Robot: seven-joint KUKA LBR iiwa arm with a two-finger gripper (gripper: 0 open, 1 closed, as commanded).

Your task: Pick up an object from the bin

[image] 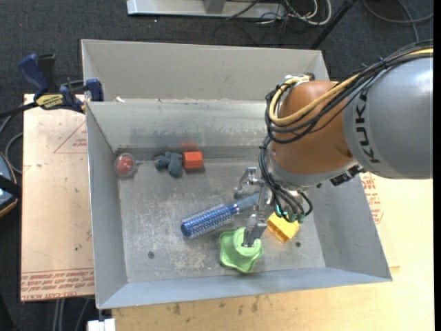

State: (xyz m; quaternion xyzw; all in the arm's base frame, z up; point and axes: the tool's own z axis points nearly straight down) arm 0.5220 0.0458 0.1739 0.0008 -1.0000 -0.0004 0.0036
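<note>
**Camera view: gripper lowered over green piece at bin's lower middle**

The arm [393, 116] is seen reaching in from the right of the frame, where its grey body is cut off by the edge. It is bent over the grey bin [103, 185], and the orange wrist cover [310, 140], looped with yellow and black cables, is turned downward.

Below the cover, the gripper [252, 227] is pointed down and slightly left. Its tip is set at the upper edge of a lime-green piece [236, 255], a rounded moulded shape lying at the lower middle of the bin floor near the front wall. Whether the two are touching cannot be made out.

Whether the gripper is apart or together cannot be told. Its upper part is hidden under the cover, and its metal parts are crowded together with wiring.

A blue brush [204, 220] is laid just to the left, slanting up toward the gripper, with its right end lost behind the metalwork. A yellow block [282, 229] is seen just right of the gripper, partly covered by cables.

Along the far wall, at the upper left of the floor, a red ball [125, 164], a dark grey lump [170, 163] and an orange block [193, 160] are lined up, well apart from the gripper.
</note>
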